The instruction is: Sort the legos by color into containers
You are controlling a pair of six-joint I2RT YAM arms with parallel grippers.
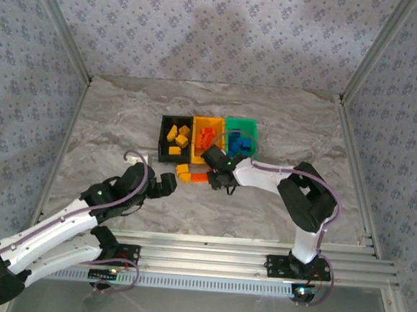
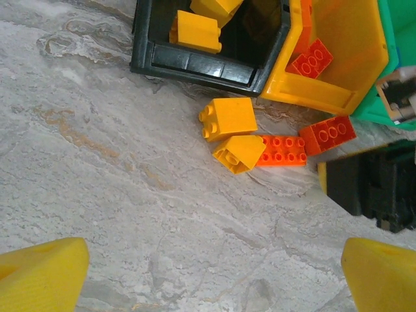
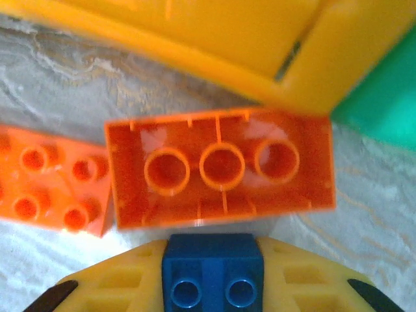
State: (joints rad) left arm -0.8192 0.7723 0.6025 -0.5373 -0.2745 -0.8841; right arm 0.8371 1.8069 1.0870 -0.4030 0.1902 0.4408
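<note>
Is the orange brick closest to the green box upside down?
Yes, the orange brick is flipped: its hollow underside with three round tubes shows, not studs.

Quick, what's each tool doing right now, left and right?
Left tool: open, holding nothing.
Right tool: closed on a blue brick.

Glossy plastic legos [image 3: 221, 166], matt stone-look table [image 2: 130, 195]

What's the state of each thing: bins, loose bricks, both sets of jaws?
Black bin, holds yellow bricks.
Orange-yellow bin, holds red-orange bricks.
Green bin, holds blue bricks.
Loose yellow bricks, on table.
Loose red-orange brick, upside down.
Left jaws, open.
Right jaws, shut on a blue brick.
</note>
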